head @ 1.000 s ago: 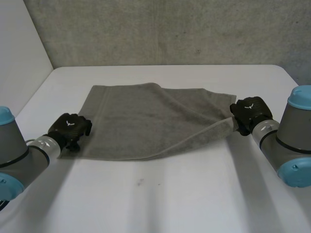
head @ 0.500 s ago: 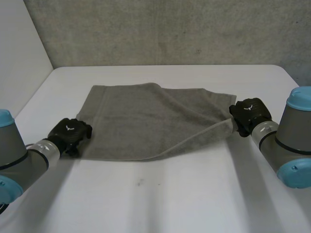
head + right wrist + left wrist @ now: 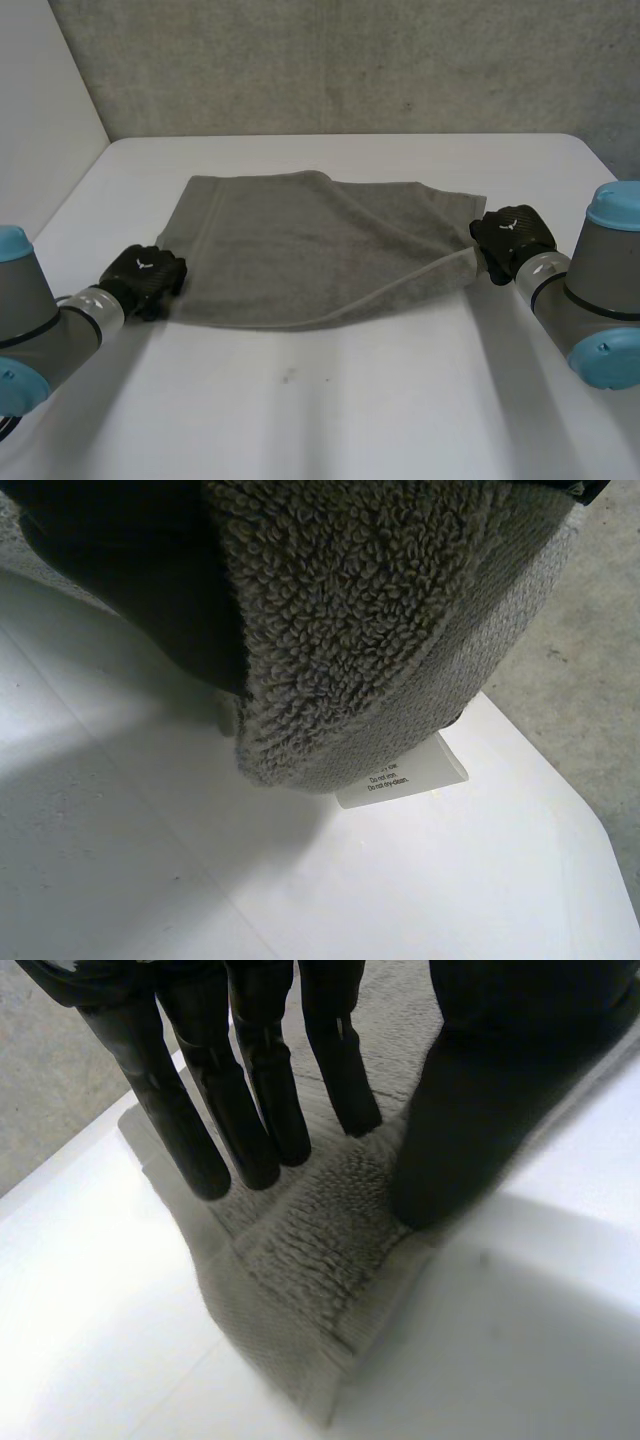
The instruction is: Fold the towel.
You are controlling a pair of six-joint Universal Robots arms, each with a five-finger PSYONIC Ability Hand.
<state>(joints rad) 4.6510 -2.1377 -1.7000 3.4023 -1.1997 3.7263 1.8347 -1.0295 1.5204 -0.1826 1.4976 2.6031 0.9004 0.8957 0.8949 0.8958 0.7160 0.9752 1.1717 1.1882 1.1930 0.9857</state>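
Observation:
A grey towel (image 3: 300, 245) lies spread on the white table (image 3: 380, 410), with its near right corner lifted. My left hand (image 3: 150, 276) is at the towel's near left corner. In the left wrist view its straight fingers (image 3: 250, 1100) reach over that corner (image 3: 320, 1250) and the thumb (image 3: 470, 1110) stands at the corner's edge, a gap between them. My right hand (image 3: 512, 236) holds the towel's right corner a little above the table. In the right wrist view the towel (image 3: 370, 630) drapes over the right hand (image 3: 130, 570), and a white label (image 3: 400, 775) hangs from it.
A grey wall runs behind the table's far edge (image 3: 340, 135). A white wall (image 3: 40, 100) stands at the left. A small dark speck (image 3: 288, 377) marks the table in front of the towel.
My left hand has sunk toward the near left corner and its fingers have come closer to the thumb. My right hand has barely shifted and keeps its corner.

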